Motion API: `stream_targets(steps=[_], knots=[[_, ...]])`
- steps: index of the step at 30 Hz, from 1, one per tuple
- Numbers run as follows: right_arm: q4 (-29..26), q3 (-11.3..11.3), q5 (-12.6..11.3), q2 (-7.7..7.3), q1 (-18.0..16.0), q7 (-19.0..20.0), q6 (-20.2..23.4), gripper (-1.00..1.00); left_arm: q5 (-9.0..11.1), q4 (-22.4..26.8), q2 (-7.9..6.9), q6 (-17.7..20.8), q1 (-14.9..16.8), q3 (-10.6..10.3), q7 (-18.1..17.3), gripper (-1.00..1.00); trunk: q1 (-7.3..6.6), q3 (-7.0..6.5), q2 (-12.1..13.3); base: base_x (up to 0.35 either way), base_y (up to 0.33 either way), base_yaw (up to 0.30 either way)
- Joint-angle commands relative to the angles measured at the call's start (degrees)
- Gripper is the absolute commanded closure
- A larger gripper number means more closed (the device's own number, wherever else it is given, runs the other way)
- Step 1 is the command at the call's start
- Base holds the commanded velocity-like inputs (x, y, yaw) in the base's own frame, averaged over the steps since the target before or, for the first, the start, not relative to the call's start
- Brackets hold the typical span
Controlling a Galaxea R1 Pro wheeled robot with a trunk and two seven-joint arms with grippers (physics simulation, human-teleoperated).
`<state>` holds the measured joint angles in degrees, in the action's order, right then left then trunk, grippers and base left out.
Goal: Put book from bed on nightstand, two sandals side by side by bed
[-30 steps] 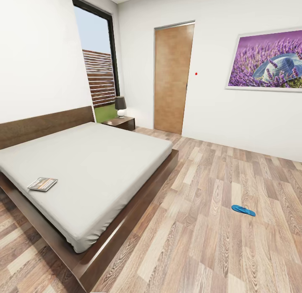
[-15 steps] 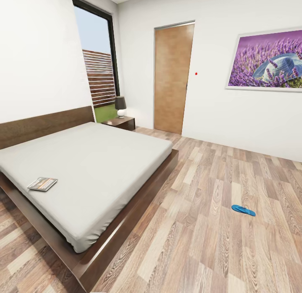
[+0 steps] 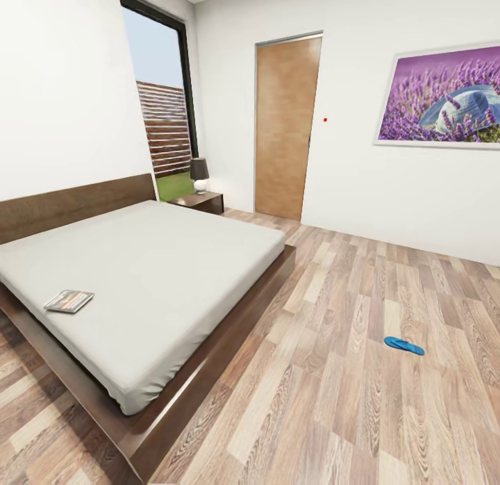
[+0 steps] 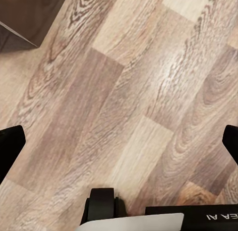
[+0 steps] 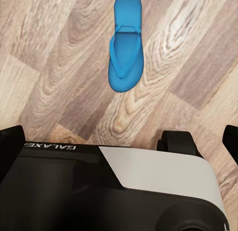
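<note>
The book [image 3: 69, 301] lies flat on the light-grey mattress of the bed [image 3: 153, 276], near its left side edge. A dark nightstand [image 3: 203, 203] stands at the bed's far corner under the window. One blue sandal [image 3: 403, 344] lies on the wood floor to the right, well away from the bed. In the right wrist view a blue sandal [image 5: 125, 45] lies on the planks just beyond the robot's base [image 5: 124, 191]. My left gripper [image 4: 119, 146] and right gripper [image 5: 119, 137] hang over the floor, jaws wide apart, holding nothing.
A small lamp [image 3: 200, 175] stands on the nightstand. A tan door [image 3: 286, 124] and a lavender picture [image 3: 444, 99] are on the far wall, a tall window [image 3: 163, 103] at the left. The bed frame's corner [image 4: 22, 15] appears in the left wrist view.
The whole head view has shifted slightly, so the camera moved a little. Book, sandal and bed stay where they were.
</note>
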<state>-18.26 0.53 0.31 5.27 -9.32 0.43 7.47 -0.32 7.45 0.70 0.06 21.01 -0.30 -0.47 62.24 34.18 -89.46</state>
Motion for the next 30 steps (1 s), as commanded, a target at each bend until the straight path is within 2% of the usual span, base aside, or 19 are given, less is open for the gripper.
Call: stream_targets(steps=[1,4,12,30], knots=[[-0.1,0.1,0.0,0.00,0.0,0.1,0.4,-1.00,0.0,0.0,0.00,0.0,0.0,0.0,-0.1,-1.00,0.22,0.24,-0.4,0.000,0.000,0.000],[-0.1,0.1,0.0,0.00,0.0,0.1,0.4,-1.00,0.0,0.0,0.00,0.0,0.1,0.0,-0.1,-1.00,0.88,0.78,-1.6,0.000,0.000,0.000],[-0.1,0.1,0.0,0.00,0.0,0.1,0.4,-1.00,-0.1,0.0,0.00,0.0,0.1,0.0,-0.1,-1.00,0.88,0.78,-1.6,0.000,0.000,0.000],[-0.1,0.1,0.0,0.00,0.0,0.1,0.3,-1.00,-0.1,0.0,0.00,0.0,0.1,0.0,0.0,-1.00,4.83,4.01,-8.9,0.000,0.000,0.000]])
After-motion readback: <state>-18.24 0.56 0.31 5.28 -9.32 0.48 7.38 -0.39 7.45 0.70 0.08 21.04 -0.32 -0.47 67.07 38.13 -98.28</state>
